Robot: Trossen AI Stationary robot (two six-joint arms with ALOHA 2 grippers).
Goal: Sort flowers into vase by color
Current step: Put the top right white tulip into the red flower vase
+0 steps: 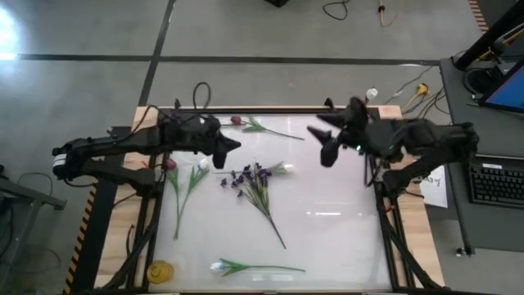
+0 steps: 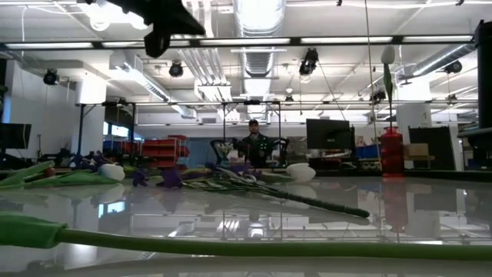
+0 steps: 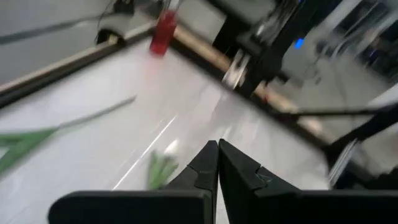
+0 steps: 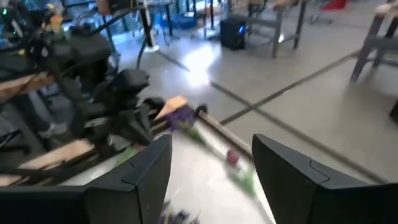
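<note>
Flowers lie flat on the white table: a purple spray, a white tulip beside a red bud, a pink bud at the far edge, and a white tulip at the near edge. In the far right corner a red vase stands upright, with a white tulip in it. My left gripper hangs shut and empty over the far left of the table. My right gripper is open and empty, raised over the far middle.
A yellow object sits at the near left corner. A paper and a keyboard lie past the table's right edge. Most of the table's right half holds no flowers. A person is in the room beyond.
</note>
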